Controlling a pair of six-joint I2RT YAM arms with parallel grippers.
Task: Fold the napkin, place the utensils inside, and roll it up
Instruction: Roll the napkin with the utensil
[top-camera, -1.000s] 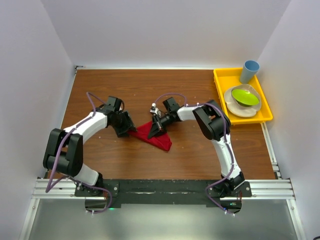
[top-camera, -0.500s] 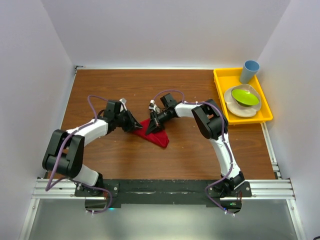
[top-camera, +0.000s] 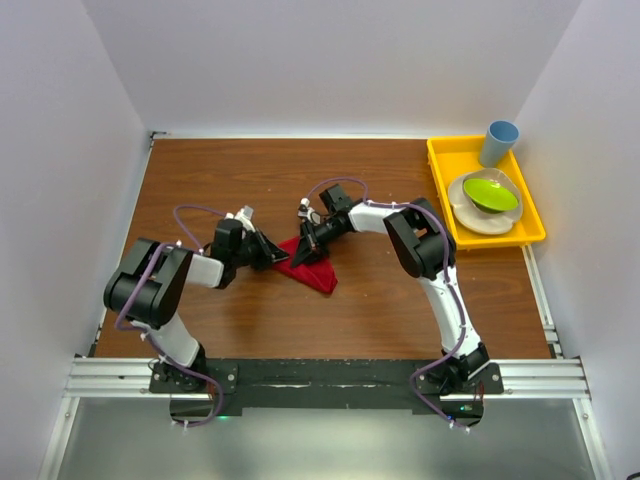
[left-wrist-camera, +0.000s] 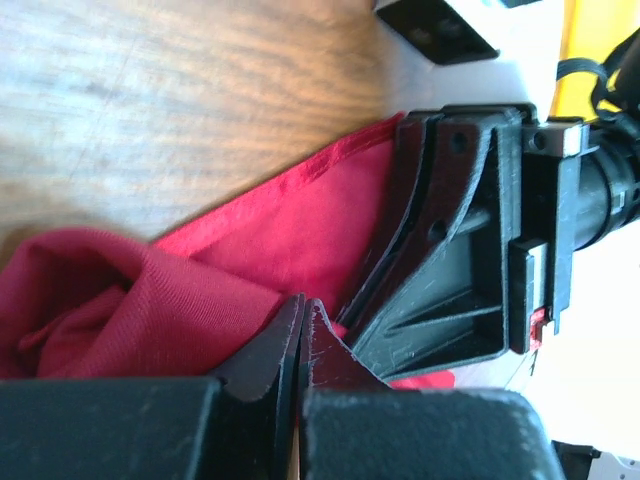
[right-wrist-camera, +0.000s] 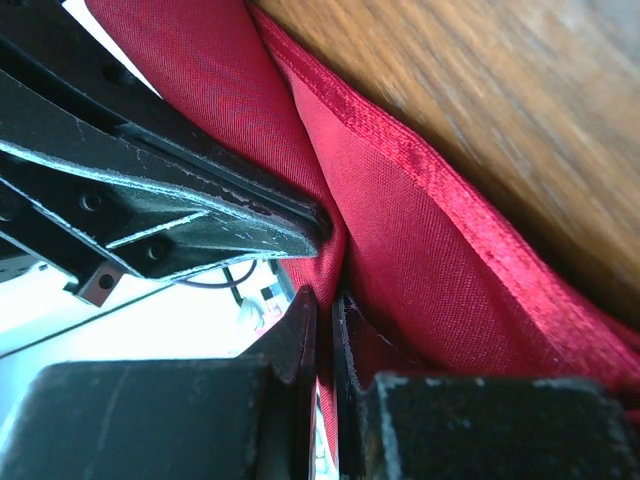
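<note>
The napkin (top-camera: 312, 272) lies bunched near the centre of the desk (top-camera: 400, 300). Left hand (top-camera: 270, 252): fingers closed to a slit, pinching the napkin's 9 o'clock edge. Right hand (top-camera: 306, 247): fingers likewise closed, clamping a fold at the napkin's left part. The hands sit just beside each other.

Mid-table crowded: left gripper (top-camera: 270, 250) and right gripper (top-camera: 310, 243) nose to nose over the napkin (top-camera: 312, 272), hardly any room between them. Bare table (top-camera: 250, 175) open beyond and nearer the bases. Far right corner blocked by yellow tray (top-camera: 438, 185) carrying blue cup (top-camera: 499, 143) and green bowl (top-camera: 490, 193). Walls (top-camera: 70, 150) hem in both sides.
</note>
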